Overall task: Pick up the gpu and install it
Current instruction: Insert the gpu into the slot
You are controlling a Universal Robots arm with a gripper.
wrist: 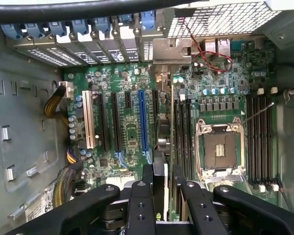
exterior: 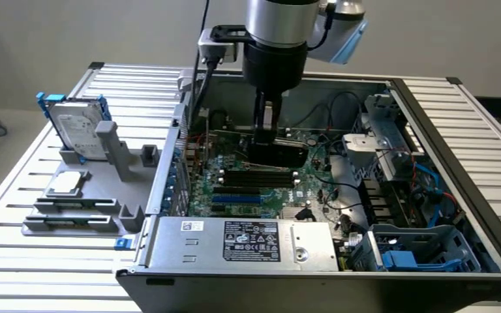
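Note:
The gpu (exterior: 279, 156) is a black-faced card held upright over the motherboard (exterior: 233, 195) inside the open computer case (exterior: 459, 189). My gripper (exterior: 270, 138) reaches straight down from the arm and is shut on the card's upper edge. In the wrist view the gpu (wrist: 160, 142) appears edge-on, a thin dark strip between my gripper (wrist: 161, 170) fingers. It hangs over the board between the long blue slot (wrist: 143, 120) and the black memory slots (wrist: 182, 129). I cannot tell whether its lower edge touches a slot.
A grey fixture (exterior: 102, 189) on the exterior view's left holds a silver hard drive in a blue frame (exterior: 76, 127), a processor chip (exterior: 66, 184) and memory sticks (exterior: 72, 203). The power supply (exterior: 250, 242), drive cage (exterior: 420, 251), cables (exterior: 355, 189) and open processor socket (wrist: 220, 149) crowd the case.

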